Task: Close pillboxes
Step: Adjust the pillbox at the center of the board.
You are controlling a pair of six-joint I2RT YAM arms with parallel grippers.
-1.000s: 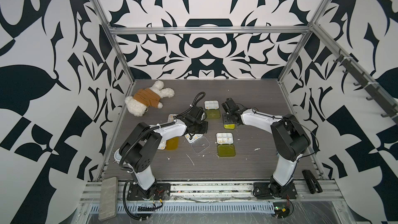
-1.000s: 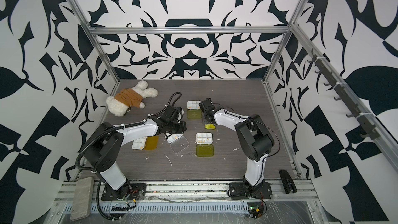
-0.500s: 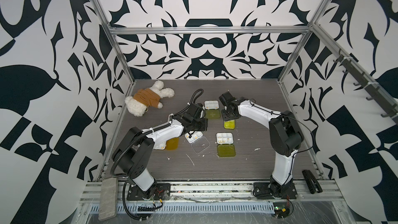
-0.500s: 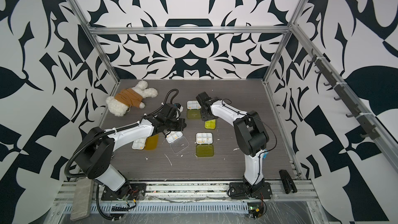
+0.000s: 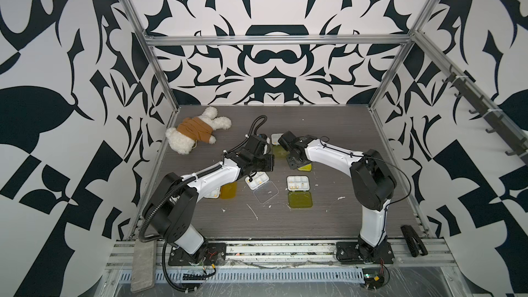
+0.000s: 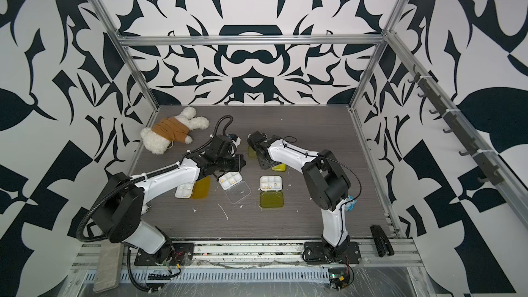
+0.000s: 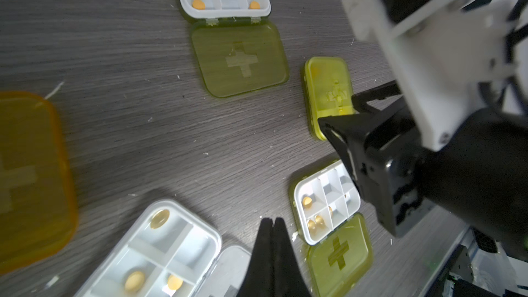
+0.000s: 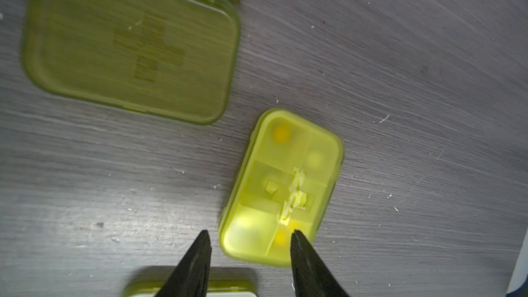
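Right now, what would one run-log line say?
task: close pillboxes | left hand: shut, empty | right hand: open, over closed yellow-green pillbox | lids open: amber pillbox, clear pillbox, two yellow-green pillboxes

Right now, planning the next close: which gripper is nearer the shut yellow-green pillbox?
Right. The right gripper hangs open over one end of the shut pillbox; the left gripper, shut, is apart from it, beside the clear-lidded pillbox.

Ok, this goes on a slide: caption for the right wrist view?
Open right end effector poised at a closed yellow-green pillbox, beside another pillbox's flat-open lid.
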